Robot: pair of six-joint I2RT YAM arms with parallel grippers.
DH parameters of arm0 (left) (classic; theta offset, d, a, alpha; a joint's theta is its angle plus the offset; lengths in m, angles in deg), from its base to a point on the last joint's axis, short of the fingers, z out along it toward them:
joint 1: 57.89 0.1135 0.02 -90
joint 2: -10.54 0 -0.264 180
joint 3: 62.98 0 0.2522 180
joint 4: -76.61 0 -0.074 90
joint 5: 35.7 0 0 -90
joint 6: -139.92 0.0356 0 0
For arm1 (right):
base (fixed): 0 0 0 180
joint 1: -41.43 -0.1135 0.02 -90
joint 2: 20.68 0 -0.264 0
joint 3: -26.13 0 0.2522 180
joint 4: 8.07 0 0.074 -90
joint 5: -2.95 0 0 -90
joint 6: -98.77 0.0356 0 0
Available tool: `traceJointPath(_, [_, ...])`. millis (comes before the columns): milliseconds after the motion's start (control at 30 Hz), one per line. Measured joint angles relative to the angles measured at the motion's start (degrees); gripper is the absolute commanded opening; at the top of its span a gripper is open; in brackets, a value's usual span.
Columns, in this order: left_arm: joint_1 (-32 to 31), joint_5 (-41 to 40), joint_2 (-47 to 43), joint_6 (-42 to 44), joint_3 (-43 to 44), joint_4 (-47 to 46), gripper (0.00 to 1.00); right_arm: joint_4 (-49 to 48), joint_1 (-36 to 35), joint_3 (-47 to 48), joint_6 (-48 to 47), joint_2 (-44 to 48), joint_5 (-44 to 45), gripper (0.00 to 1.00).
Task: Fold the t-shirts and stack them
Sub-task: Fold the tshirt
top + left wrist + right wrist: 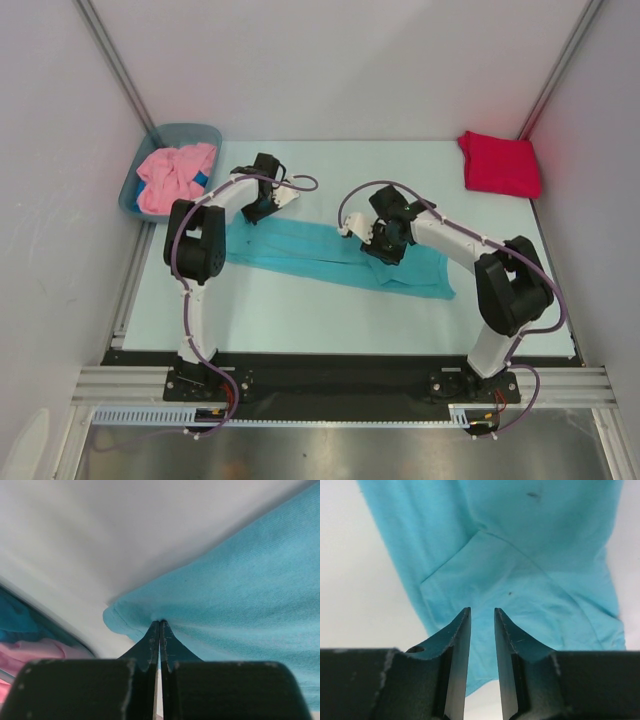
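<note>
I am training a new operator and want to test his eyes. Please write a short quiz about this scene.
1. True or false: the red t-shirt lies folded near the table's far right corner.
2. Fill in: the pink t-shirt lies crumpled in the grey-blue ____.
3. What does the left gripper pinch? A pink t-shirt, B turquoise t-shirt, C red t-shirt.
Key: 1 true; 2 tub; 3 B.

Bright, even light, soft shadows; turquoise t-shirt (240, 580) sharp, jaws' bases blurred in wrist views.
</note>
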Motion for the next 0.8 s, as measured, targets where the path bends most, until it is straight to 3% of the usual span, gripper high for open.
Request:
traceJointPath(533, [0.0,0.02,0.0,0.02,0.0,0.0,0.01,0.13,-8.04,-7.54,1.33,4.17,-0.02,0.27])
traceJointPath(800, [0.0,0.02,0.0,0.02,0.0,0.0,0.01,-1.01,-8.2,-7.98,1.55,4.0,0.11,0.25])
